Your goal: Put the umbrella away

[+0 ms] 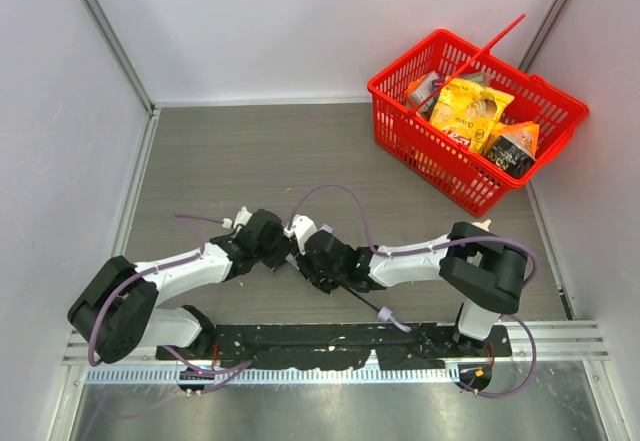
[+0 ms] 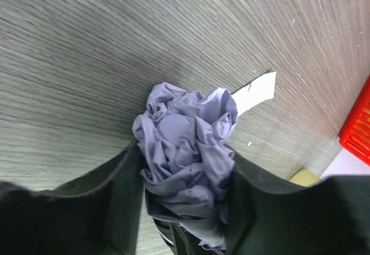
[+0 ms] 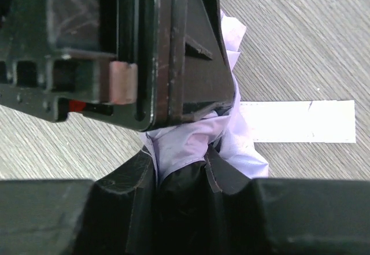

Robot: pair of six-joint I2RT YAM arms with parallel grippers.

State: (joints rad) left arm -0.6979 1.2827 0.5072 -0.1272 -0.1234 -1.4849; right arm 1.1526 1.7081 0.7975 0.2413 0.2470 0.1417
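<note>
The umbrella (image 1: 345, 286) lies low over the wooden table between both arms. Its thin black shaft runs toward the near right and ends in a small pale handle (image 1: 388, 318). Its crumpled lavender fabric (image 2: 185, 145) fills the jaws of my left gripper (image 2: 185, 180), which is half open around it. My right gripper (image 3: 182, 162) is shut on the same fabric (image 3: 191, 136) from the opposite side. A white strap (image 3: 295, 121) sticks out flat on the table; it also shows in the left wrist view (image 2: 254, 90). In the top view my left gripper (image 1: 283, 251) and right gripper (image 1: 312, 253) meet tip to tip.
A red plastic basket (image 1: 400, 131) stands at the far right corner, holding yellow snack packs (image 1: 470, 111); its handle is raised. Its edge shows in the left wrist view (image 2: 358, 128). White walls enclose the table on three sides.
</note>
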